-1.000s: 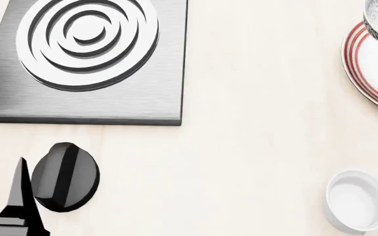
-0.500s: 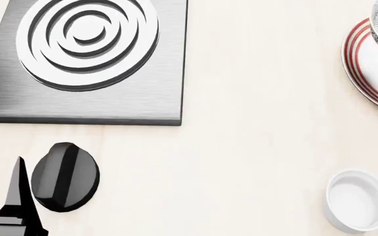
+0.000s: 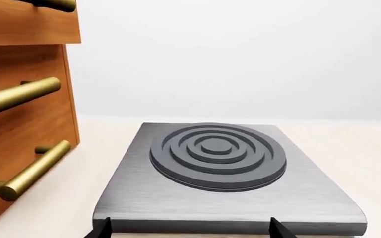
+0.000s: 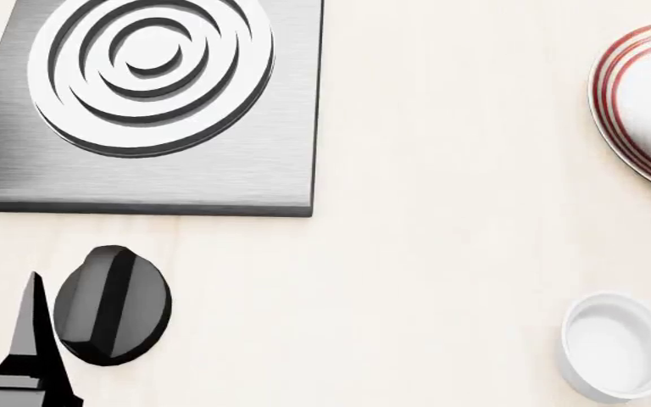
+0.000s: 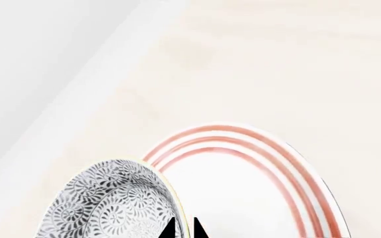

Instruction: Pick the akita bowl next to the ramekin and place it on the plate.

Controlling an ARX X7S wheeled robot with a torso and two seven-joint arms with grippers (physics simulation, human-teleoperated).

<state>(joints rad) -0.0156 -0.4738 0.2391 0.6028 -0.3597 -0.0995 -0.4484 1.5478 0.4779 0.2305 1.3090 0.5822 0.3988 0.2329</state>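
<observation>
- The right gripper (image 5: 182,229) carries the bowl (image 5: 114,203): in the right wrist view its two dark fingertips sit close together astride the bowl's rim, one inside and one outside, so the fingers are narrow and clamped on the rim.
- In the same view the bowl hangs over the near edge of the plate (image 5: 270,168); part of it overlaps the red rings, and part lies over bare counter (image 5: 277,59).
- In the head view only a sliver of the bowl shows at the far right edge, above the plate's rim (image 4: 614,93). I cannot tell whether the bowl touches the plate or is held clear of it.
- The relation that matters: the plate's white middle lies beyond the bowl, on the far side from the counter's back edge, so my judgement is that the bowl needs shifting further over the plate before it is lowered and freed.
- The ramekin (image 4: 616,346) stands on the counter well apart from the plate, nearer the robot.
- The left gripper (image 3: 189,229) faces the burner (image 3: 217,156), far from the plate; its fingertips stand wide apart with nothing between them.
</observation>
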